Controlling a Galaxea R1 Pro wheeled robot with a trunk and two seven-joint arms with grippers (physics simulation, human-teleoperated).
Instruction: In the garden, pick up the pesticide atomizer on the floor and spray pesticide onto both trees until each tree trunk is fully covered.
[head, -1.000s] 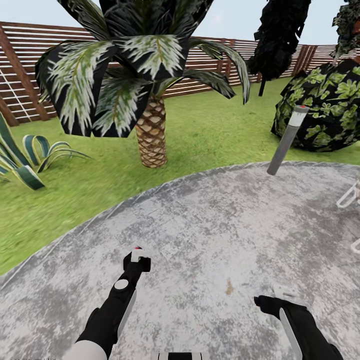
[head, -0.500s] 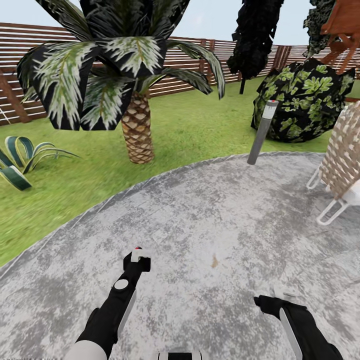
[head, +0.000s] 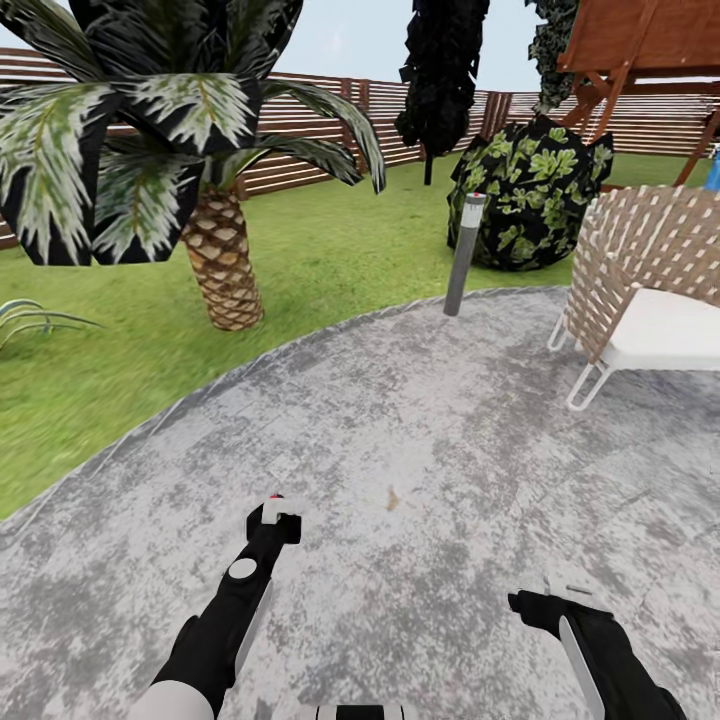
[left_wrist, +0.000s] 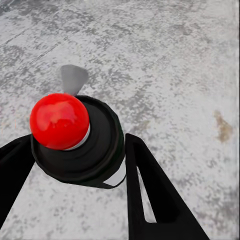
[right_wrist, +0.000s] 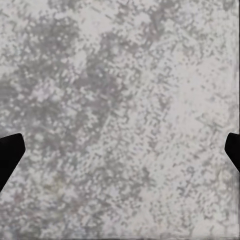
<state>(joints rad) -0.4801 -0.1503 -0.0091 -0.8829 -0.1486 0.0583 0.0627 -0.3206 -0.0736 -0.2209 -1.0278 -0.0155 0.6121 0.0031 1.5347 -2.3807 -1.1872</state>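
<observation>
The left gripper (head: 272, 512) is clenching the pesticide atomizer (left_wrist: 80, 137), its two black fingers (left_wrist: 150, 195) pressing on either side of the dark bottle, whose red ball cap (left_wrist: 59, 120) is pointing up toward the wrist camera; in the head view the bottle is showing as a small white-and-red tip at the end of the left arm, hovering above the mottled grey paving (head: 400, 470); the right gripper (head: 545, 598) is hanging released over the same paving, its dark fingertips (right_wrist: 10, 150) standing wide apart at the two edges of the right wrist view with nothing between them; beyond the curved edge of the paving the lawn (head: 330, 260) is stretching to a brown horizontal-slat fence (head: 300, 130); a palm (head: 222, 260) with a scaly trunk and drooping fronds is standing on the grass at the left; a slim grey bollard light (head: 463, 255) is rising at the paving's far edge, just in front of a round bush (head: 525, 195); a woven white chair (head: 645, 285) is sitting on the paving at the right; a dark column-shaped tree (head: 440, 70) is standing near the fence.
</observation>
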